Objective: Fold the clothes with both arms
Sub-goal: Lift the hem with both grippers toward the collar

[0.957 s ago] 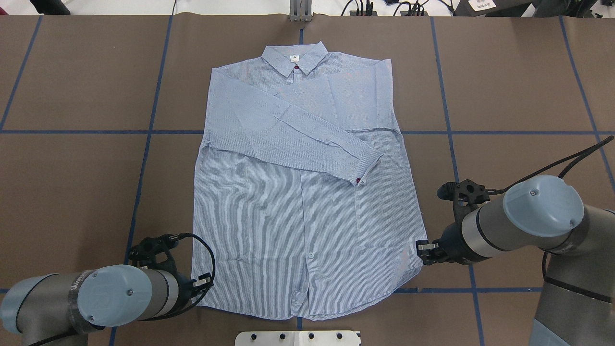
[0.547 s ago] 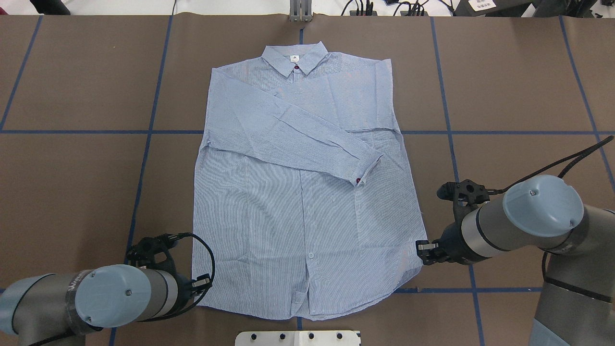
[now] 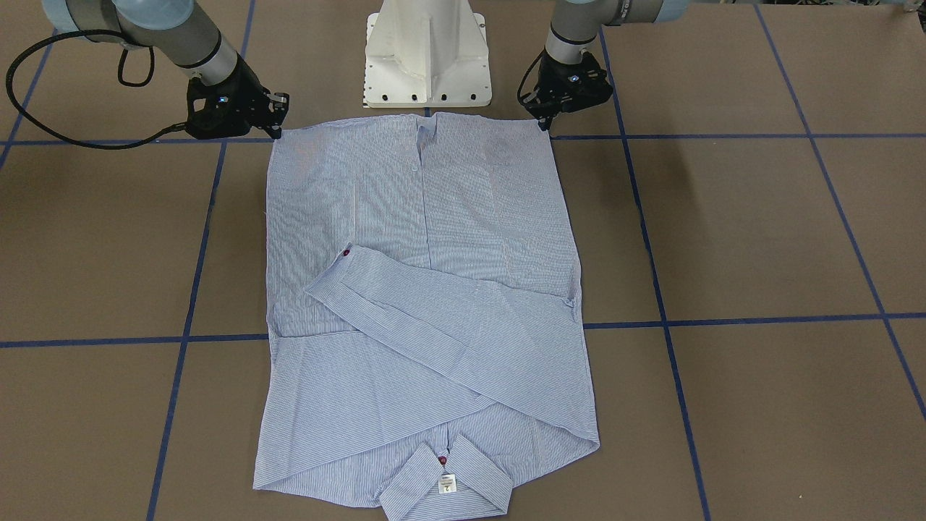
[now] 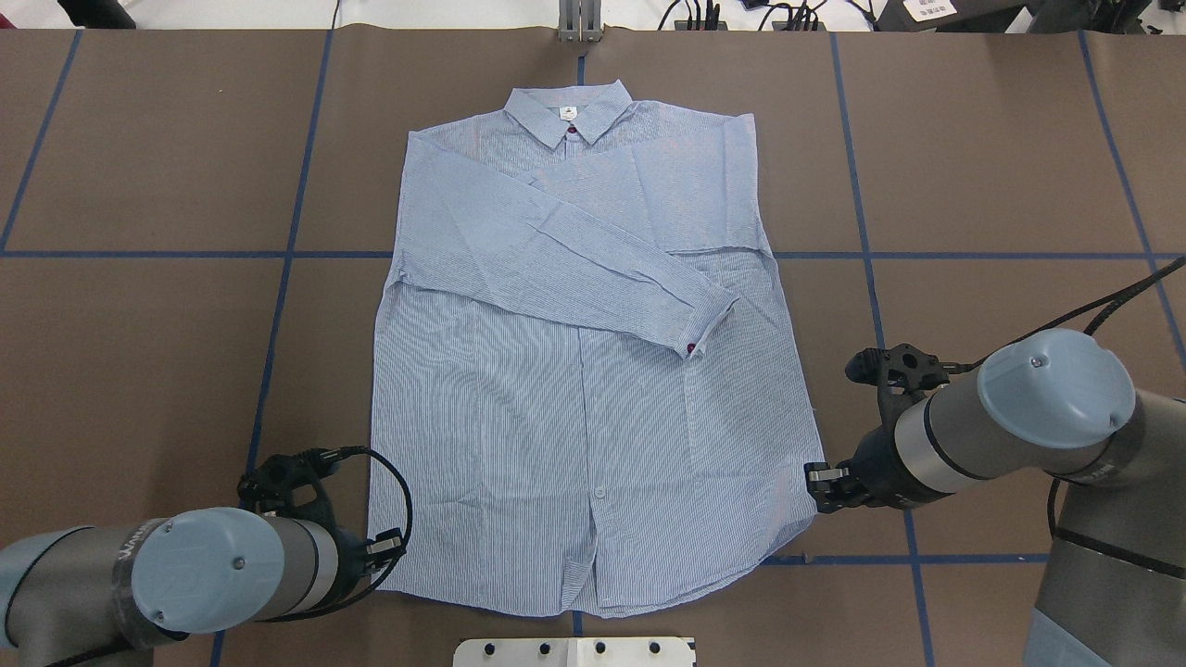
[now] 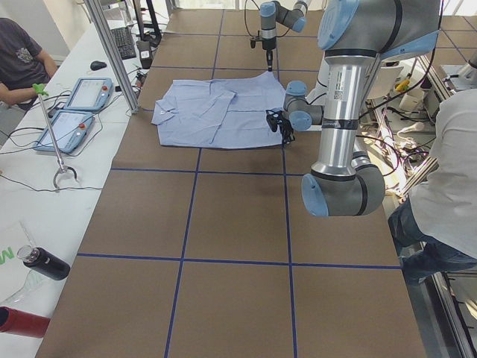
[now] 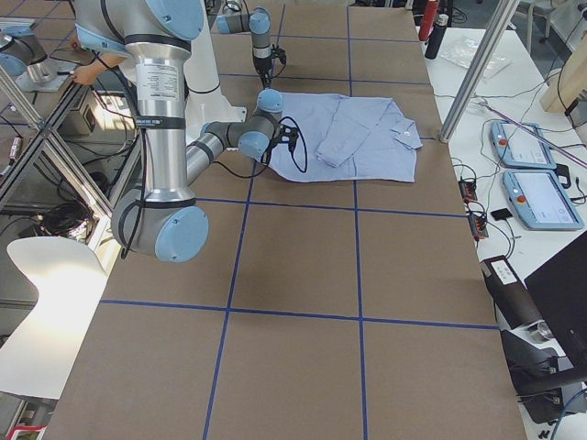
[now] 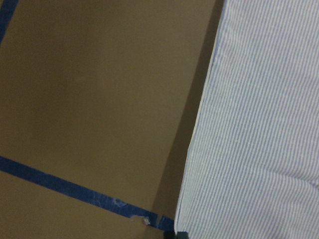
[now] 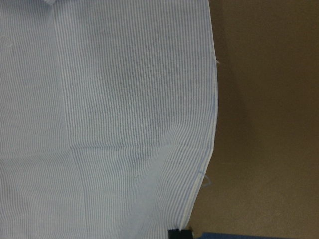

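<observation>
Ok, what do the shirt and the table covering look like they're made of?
Shirt: probably thin woven cotton or a blend, matte; fine stripes and soft creases show. Table covering: seemingly brown paper or card, matte and flat, gridded with blue tape lines.

Bright even overhead light, soft shadows, wrist views dimmer
</observation>
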Available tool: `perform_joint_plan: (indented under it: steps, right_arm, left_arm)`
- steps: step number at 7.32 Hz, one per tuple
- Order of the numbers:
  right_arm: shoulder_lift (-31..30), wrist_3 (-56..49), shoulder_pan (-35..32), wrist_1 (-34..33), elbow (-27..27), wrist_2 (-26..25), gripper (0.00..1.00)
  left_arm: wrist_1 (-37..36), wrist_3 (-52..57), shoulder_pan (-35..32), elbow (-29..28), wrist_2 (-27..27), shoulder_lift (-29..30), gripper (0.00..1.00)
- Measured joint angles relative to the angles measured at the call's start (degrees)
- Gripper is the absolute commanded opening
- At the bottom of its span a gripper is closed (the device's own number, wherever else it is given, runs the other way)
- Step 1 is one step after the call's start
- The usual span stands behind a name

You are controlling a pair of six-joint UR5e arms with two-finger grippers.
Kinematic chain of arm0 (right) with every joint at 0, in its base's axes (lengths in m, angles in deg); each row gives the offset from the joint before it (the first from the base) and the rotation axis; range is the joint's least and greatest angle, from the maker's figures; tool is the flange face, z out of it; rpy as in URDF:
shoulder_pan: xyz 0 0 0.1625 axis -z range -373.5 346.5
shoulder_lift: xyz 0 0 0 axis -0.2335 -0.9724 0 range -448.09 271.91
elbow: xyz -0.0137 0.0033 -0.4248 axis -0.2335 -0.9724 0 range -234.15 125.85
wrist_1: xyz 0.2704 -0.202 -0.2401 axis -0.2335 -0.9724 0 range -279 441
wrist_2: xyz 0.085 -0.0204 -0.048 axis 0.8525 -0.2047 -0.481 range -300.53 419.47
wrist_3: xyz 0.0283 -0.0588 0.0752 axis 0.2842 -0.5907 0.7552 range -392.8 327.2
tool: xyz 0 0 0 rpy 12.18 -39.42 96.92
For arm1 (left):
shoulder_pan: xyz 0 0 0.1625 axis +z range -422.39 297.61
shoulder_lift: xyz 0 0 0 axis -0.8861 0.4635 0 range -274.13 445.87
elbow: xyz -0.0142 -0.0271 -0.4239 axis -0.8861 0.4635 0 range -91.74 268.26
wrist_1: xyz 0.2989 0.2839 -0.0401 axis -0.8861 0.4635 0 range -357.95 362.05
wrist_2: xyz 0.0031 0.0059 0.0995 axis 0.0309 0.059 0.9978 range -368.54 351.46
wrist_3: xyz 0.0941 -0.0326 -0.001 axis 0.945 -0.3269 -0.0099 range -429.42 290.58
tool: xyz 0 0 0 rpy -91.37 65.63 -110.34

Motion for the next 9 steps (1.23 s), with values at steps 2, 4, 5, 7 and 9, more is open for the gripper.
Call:
perform_joint_plan:
  steps: [2,4,5,7,9]
  right_arm:
    - [-1.61,-0.09,-1.48,0.00,2.39,5.76,0.00]
    - [-2.52,-0.05,-2.73,0.00,3.86,13.42,0.00]
    - [-2.85,-0.05,-2.91,0.00,4.24,16.15,0.00]
    - [-3.77,-0.05,-3.05,1.66,4.28,18.51,0.00]
    - [-3.71,-0.24,-4.40,3.33,2.98,18.68,0.00]
  left_arm:
    - [-4.45,1.47,-0.02,4.01,-1.53,-0.29,0.00]
    - [-8.20,3.11,0.11,7.02,-4.19,-0.32,0.00]
    - [-9.98,3.96,0.31,8.30,-4.98,-0.29,0.00]
    - [-13.06,6.21,0.82,10.25,-6.27,-0.03,0.00]
    - [-13.73,8.38,0.50,9.69,-6.53,1.76,0.00]
